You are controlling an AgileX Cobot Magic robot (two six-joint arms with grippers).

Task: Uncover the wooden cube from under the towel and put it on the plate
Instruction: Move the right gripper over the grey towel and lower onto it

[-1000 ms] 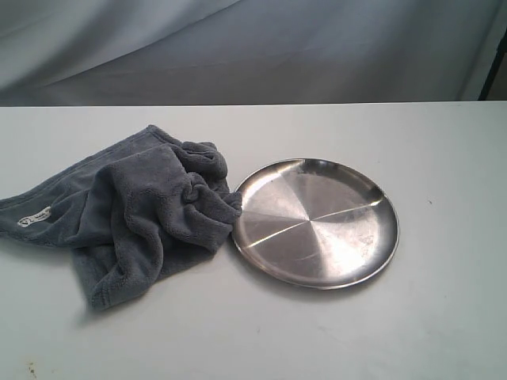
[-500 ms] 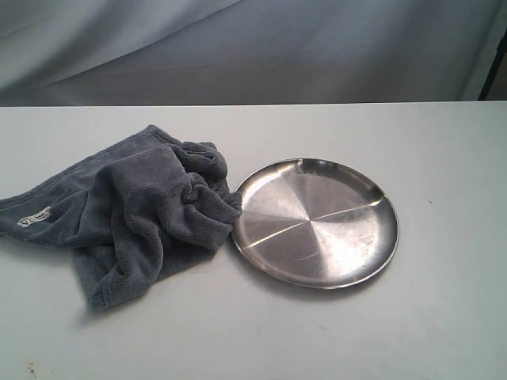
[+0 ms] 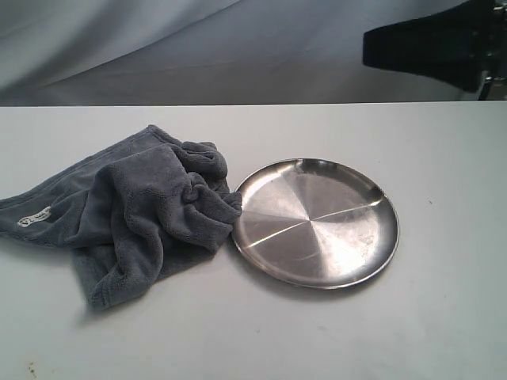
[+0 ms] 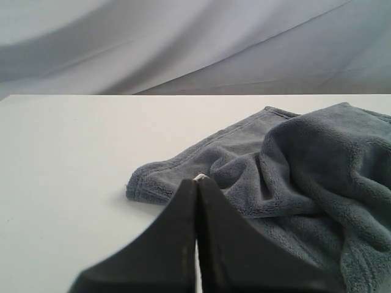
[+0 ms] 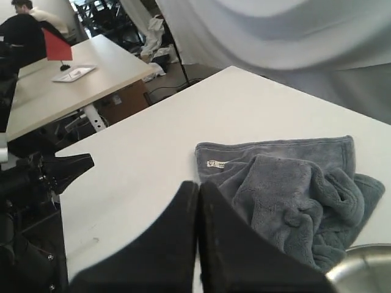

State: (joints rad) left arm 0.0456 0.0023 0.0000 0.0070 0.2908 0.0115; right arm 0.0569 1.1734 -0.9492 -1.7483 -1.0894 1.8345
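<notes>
The table (image 3: 444, 317) lies bare along its whole near edge and across its right side, so there is wide room to come in low there. The strip by the far edge is open too, behind both things. The towel (image 3: 142, 210) heaps up on the left, bunched highest where it presses against the plate (image 3: 317, 222), and no gap runs between them. Over the far right corner a dark arm (image 3: 432, 43) hangs, well apart from the plate.
</notes>
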